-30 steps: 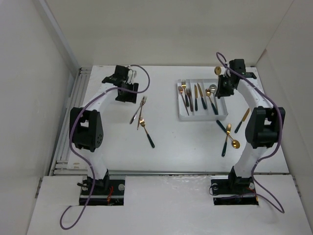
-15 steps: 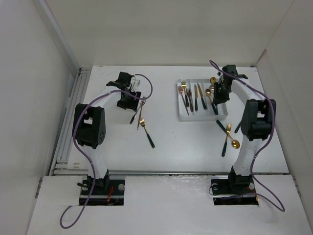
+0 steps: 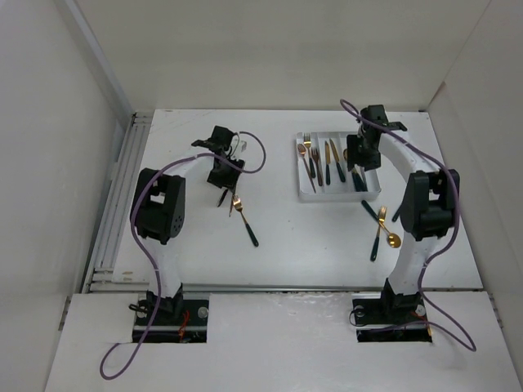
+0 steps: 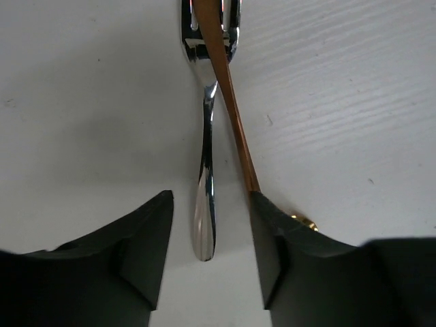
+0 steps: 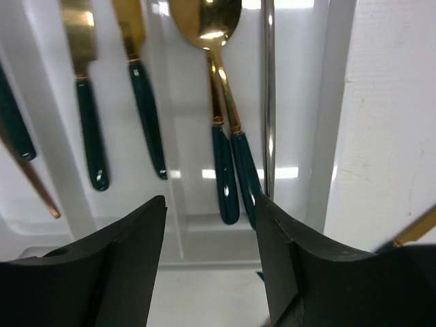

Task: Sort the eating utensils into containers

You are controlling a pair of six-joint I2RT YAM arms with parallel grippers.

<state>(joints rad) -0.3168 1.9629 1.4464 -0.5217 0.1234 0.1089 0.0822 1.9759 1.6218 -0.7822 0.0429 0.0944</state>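
Over the tray (image 3: 304,194), right claw (image 5: 210,204) gapes; left claw (image 4: 210,201) gapes astride a silver fork (image 4: 206,170), seemingly untouched

From above I get bright, even, diffuse light. The white worktop (image 3: 327,245) and walls (image 3: 286,49) look almost washed out, shadows are faint and soft, and small detail is lost. In the left wrist view a grey shadow spreads left of the silver fork (image 4: 204,197), which carries sharp highlights. The left fingers (image 4: 136,252) are dark and soft-edged. In the right wrist view glare bands cross the tray (image 5: 191,238), the gold spoon (image 5: 208,20) has a hot spot, and the right fingers (image 5: 129,266) are near-black.
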